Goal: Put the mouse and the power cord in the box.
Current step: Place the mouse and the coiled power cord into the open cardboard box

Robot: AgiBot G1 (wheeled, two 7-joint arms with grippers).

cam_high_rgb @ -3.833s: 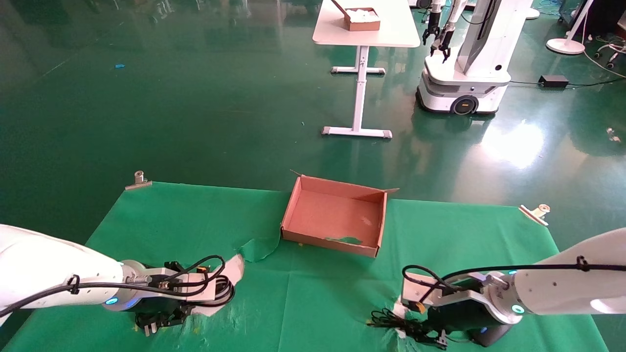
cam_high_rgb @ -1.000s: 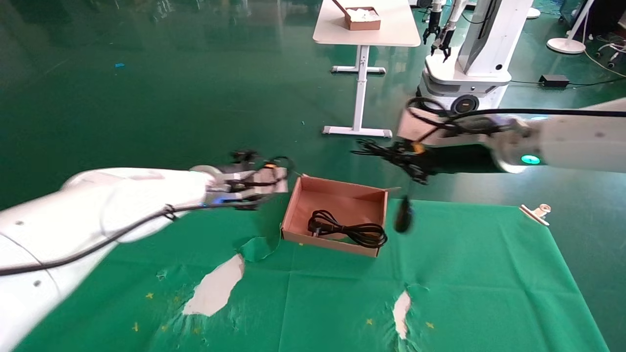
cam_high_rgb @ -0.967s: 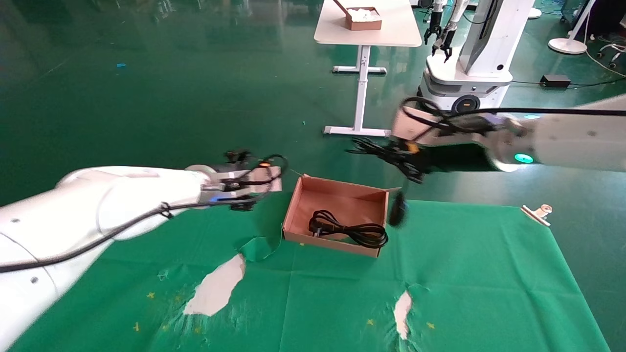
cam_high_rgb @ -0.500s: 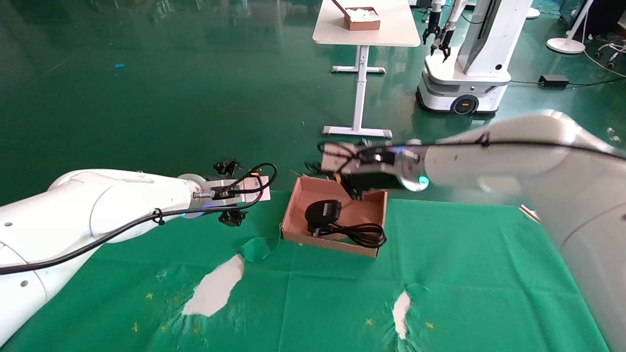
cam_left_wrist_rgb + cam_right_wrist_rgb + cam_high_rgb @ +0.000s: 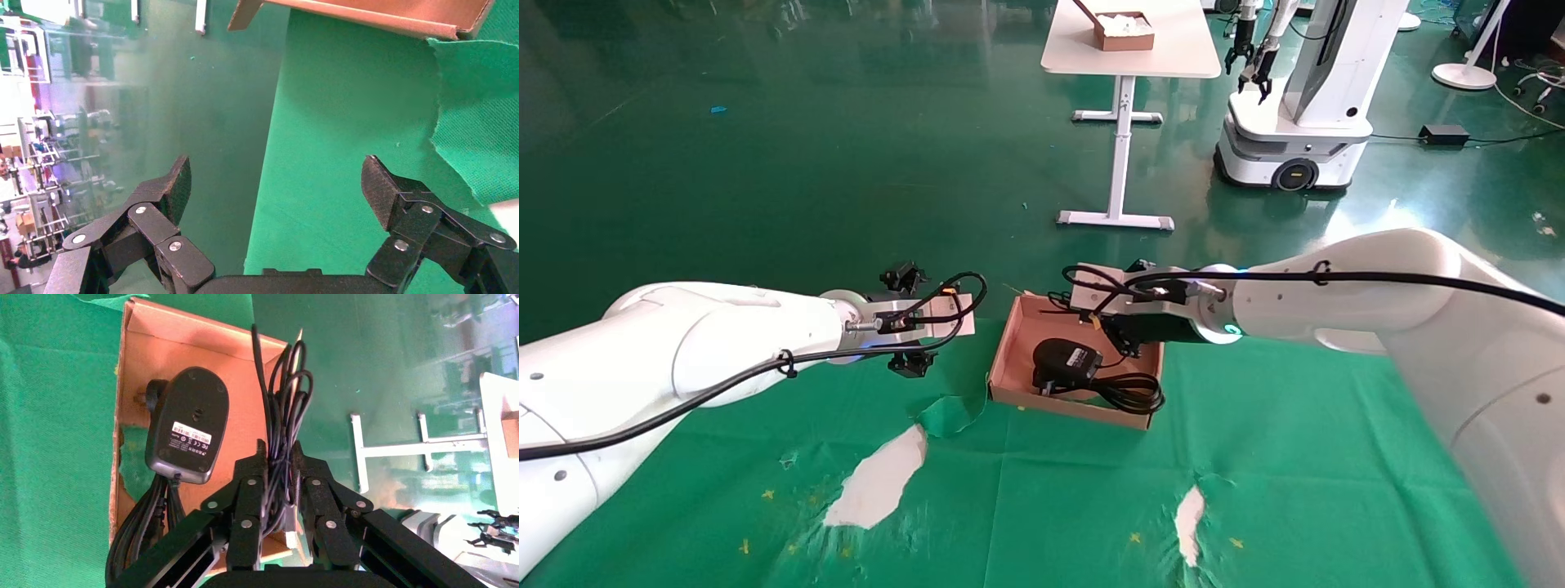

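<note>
The right gripper hangs over the box's far wall, jaws clamped on the bundled thin wire of the mouse, which lies belly-up inside the box with its label showing, long axis running roughly four to ten o'clock in the head view. Under it the power cord stretches along the near wall, toward four o'clock of the mouse. At nine o'clock of the box, the left gripper hovers over the green-clothed worktop, jaws wide and empty.
</note>
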